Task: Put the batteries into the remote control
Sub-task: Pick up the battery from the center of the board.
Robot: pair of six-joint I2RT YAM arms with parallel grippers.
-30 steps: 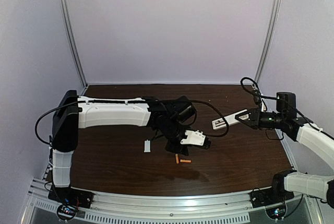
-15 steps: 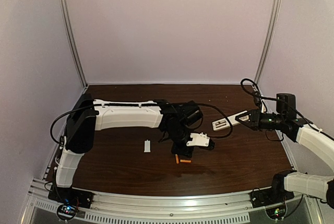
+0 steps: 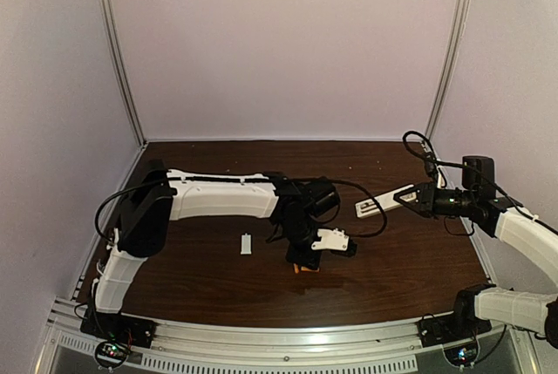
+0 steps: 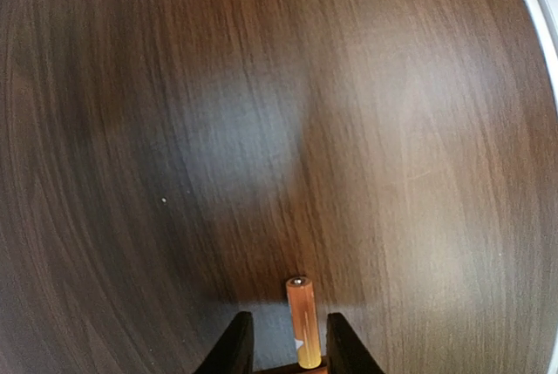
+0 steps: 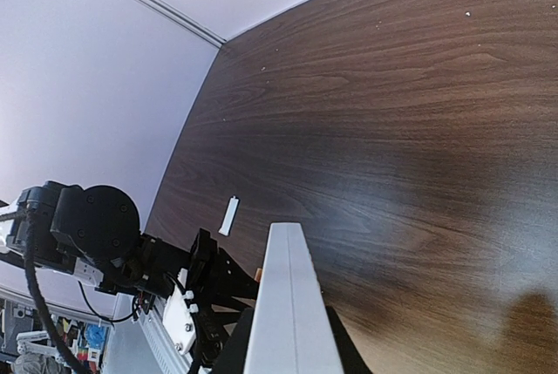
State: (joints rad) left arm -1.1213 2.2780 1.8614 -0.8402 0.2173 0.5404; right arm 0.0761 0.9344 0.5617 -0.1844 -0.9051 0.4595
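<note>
left wrist: left hand (image 4: 288, 330) spread astride a battery (image 4: 302, 322) on the desk (image 4: 392, 130), seemingly the pickup step; next, pinch it. right hand (image 3: 420, 200) clamps remote control (image 3: 384, 201).

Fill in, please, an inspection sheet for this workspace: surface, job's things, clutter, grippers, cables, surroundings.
Surface: dark wood table, a few pale specks at the far side.
Job's things: one orange battery lies on the table between the left jaws; a second cannot be told apart. White remote control is held above the table.
Clutter: small white cover plate, lying flat, alone.
Grippers: left gripper open, down at the table; right gripper shut on the remote control.
Cables: black cable loops from the left wrist; a second black cable on the right arm.
Surroundings: lilac walls, metal posts, aluminium rail.
</note>
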